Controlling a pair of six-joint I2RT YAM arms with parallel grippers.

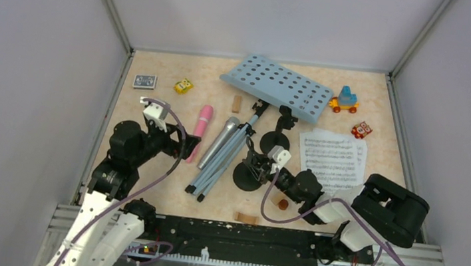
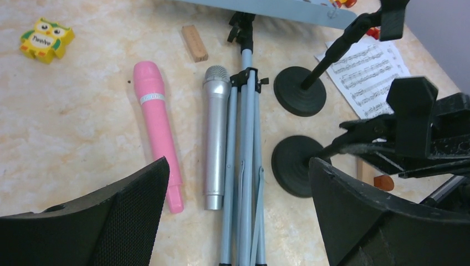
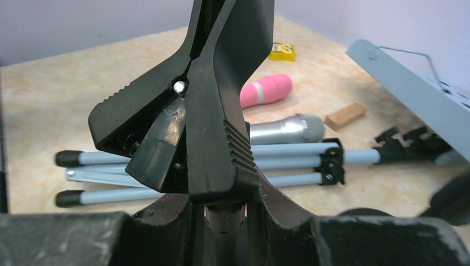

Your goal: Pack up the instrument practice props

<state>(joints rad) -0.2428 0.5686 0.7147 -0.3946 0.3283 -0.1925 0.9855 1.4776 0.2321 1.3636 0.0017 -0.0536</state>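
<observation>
The pale blue music rack point(image 1: 275, 86) lies tipped at the back, its folded grey-blue tripod legs point(image 1: 223, 155) stretched toward me. A pink microphone point(image 1: 202, 124) and a silver microphone point(image 1: 218, 141) lie side by side left of the legs. One black mic holder point(image 1: 274, 141) stands free. My right gripper point(image 1: 257, 163) is shut on the stem of the nearer mic holder point(image 3: 216, 111), just under its clip, base point(image 2: 294, 165) on the table. My left gripper point(image 2: 238, 172) hangs open over the pink microphone, holding nothing. White sheet-music pages point(image 1: 330, 158) lie right.
Small toys sit round the edges: a yellow owl block point(image 2: 47, 37), a toy vehicle point(image 1: 345, 100), a red toy point(image 1: 361, 129) and a small card box point(image 1: 145, 81). Wooden blocks lie at the back point(image 1: 237, 104) and front point(image 1: 246, 218). Walls close in on three sides.
</observation>
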